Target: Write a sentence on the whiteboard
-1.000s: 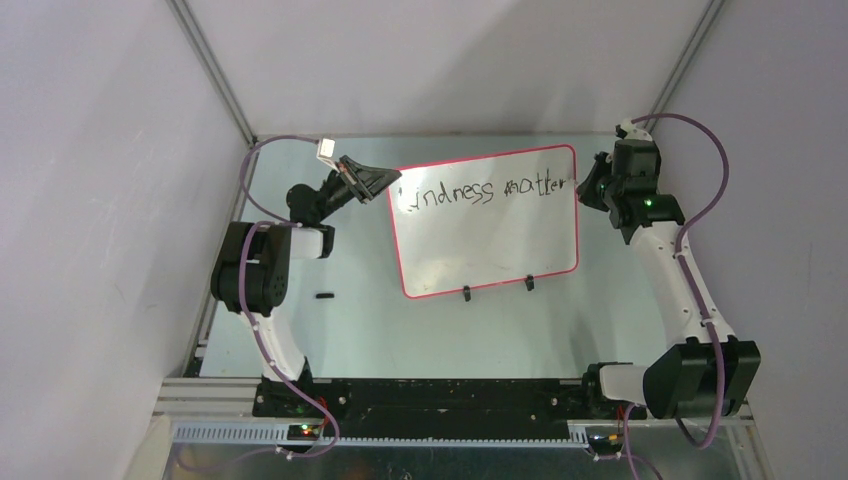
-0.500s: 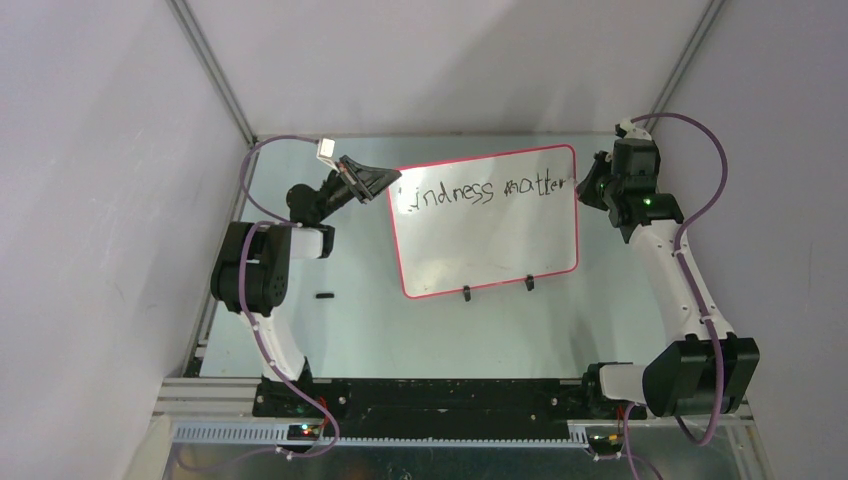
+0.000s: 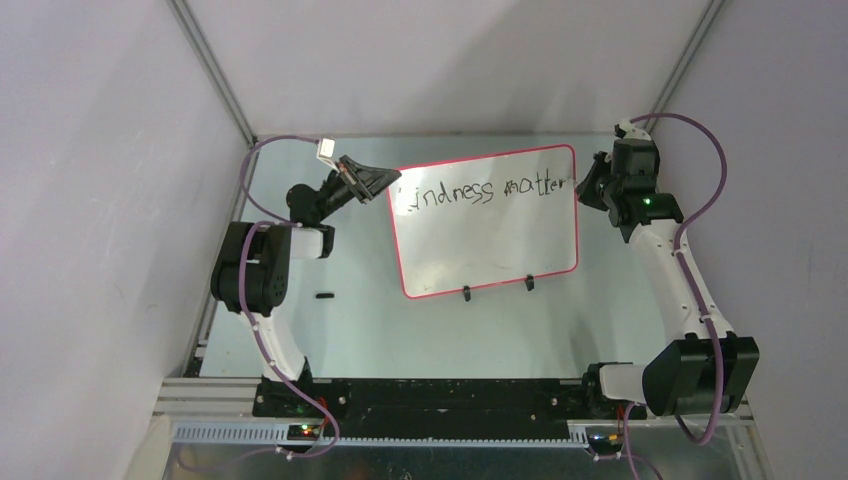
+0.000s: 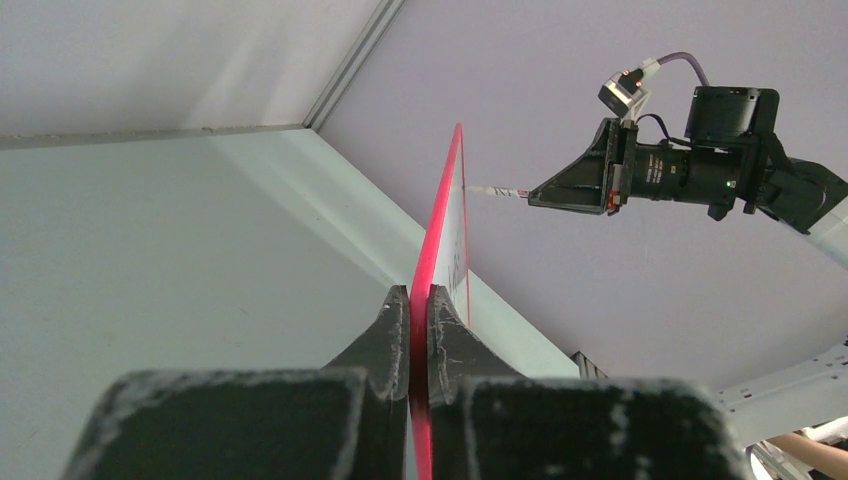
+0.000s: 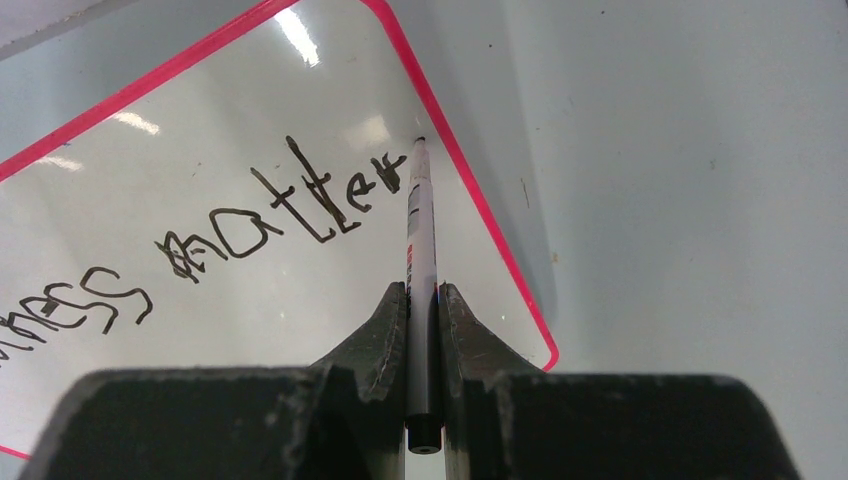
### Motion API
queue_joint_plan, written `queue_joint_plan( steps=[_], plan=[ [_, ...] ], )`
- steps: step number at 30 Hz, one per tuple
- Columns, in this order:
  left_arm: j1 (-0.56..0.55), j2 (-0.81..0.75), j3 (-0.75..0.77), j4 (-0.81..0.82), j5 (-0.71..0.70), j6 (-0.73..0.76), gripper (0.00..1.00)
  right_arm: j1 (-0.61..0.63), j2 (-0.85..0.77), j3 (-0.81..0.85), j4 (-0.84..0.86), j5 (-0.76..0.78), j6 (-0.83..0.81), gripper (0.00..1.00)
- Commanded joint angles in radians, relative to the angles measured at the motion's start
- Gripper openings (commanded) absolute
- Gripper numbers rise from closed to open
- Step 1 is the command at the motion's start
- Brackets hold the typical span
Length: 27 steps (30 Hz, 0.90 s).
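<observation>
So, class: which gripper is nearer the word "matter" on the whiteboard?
Right. The right gripper holds a marker whose tip sits just past "matter"; the left gripper clamps the opposite edge of the whiteboard.

- The right gripper (image 3: 585, 183), clamped on the marker (image 5: 421, 230), has stayed in place, off the right rim of the whiteboard (image 3: 480, 255).
- Its dark head still sits beside the end of "matter" in the sentence (image 3: 490, 190).
</observation>
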Motion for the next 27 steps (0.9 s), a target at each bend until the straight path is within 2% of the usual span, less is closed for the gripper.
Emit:
queue_joint_plan(
  steps=[1,27],
  plan=[
    [0.021,-0.024,0.010,0.051,0.017,0.043,0.00,0.007,0.004,0.025,-0.019,-0.013,-0.010,0.00],
    [0.020,-0.023,0.010,0.053,0.016,0.041,0.00,-0.005,-0.017,0.013,-0.066,0.034,-0.007,0.00]
  ],
)
